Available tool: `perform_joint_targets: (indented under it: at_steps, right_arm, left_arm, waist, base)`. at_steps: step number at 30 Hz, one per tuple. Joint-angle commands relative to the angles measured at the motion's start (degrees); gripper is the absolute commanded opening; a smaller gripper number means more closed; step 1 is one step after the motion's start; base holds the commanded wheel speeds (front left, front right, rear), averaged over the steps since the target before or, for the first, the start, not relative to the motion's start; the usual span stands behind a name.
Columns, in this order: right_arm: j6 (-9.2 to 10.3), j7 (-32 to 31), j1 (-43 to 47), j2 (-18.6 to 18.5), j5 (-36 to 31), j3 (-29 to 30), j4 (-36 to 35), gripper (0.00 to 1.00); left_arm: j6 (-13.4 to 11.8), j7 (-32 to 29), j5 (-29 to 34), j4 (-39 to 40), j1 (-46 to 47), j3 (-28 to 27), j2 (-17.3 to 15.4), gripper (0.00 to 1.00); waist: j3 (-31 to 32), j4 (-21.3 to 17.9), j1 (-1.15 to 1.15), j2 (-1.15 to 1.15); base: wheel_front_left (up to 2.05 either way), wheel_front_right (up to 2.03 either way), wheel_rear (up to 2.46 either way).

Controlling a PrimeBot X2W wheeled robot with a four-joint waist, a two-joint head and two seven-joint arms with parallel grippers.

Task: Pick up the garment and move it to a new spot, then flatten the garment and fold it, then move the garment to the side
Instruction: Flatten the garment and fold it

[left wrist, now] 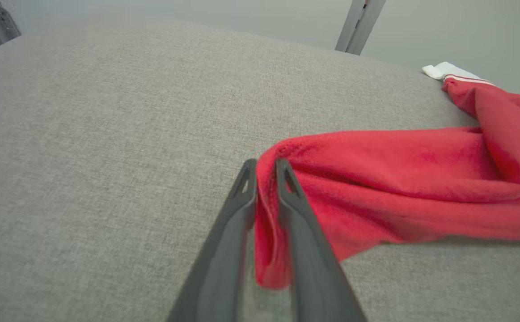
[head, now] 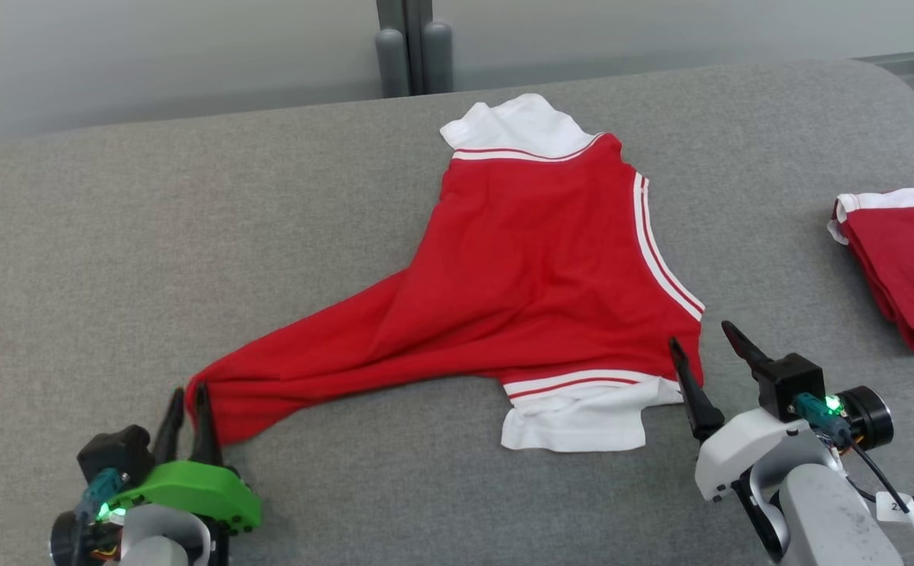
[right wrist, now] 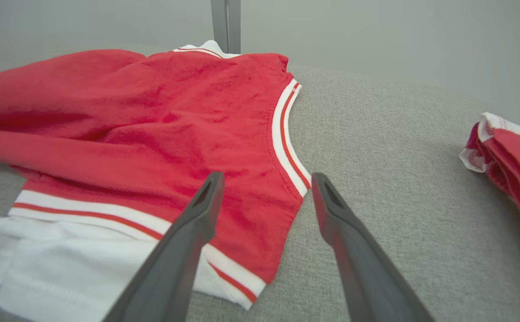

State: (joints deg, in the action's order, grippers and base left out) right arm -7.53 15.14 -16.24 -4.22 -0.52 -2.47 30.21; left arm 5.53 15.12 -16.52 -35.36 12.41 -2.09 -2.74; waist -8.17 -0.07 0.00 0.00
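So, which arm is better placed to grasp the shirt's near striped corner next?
Probably right. The right gripper is open beside that corner of the shirt; the left gripper is opening at its far red end.

White cable tag [head: 893,507], a 2, rest illegible
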Motion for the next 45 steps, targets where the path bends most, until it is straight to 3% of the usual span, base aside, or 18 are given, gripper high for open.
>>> perform_joint_targets:
  at_steps: [1, 12, 27, 45]
  right_arm:
    - [0.09, -0.03, 0.83, 0.15, 0.29, 0.52, -0.65, 1.0]
    - [0.09, -0.03, 7.28, 1.27, 2.27, 2.93, -7.13, 1.0]
    - [0.09, -0.03, 12.38, 1.21, 6.7, -1.4, -4.89, 1.0]
    - [0.09, -0.03, 7.27, 1.2, 6.47, -7.99, -1.14, 1.0]
  left_arm:
    - [-0.56, 0.01, 1.39, 1.17, 0.28, -1.32, -0.37, 1.0]
    - [-1.73, 0.01, 12.51, 11.1, -10.24, -1.68, -0.29, 1.0]
    - [-4.42, 0.01, 11.42, 12.25, -15.43, 2.19, -0.3, 1.0]
    - [-1.98, 0.01, 10.27, 2.41, -6.42, -1.57, -0.29, 1.0]
  waist:
    - [0.49, -0.13, 0.0, 0.0]
    - [6.21, -1.06, 0.0, 0.0]
    - [7.98, -1.18, 0.0, 0.0]
    - [0.62, -1.34, 0.0, 0.0]
  base:
    - [0.0, 0.0, 0.0]
    - [0.0, 0.0, 0.0]
    - [0.0, 0.0, 0.0]
    - [0.0, 0.0, 0.0]
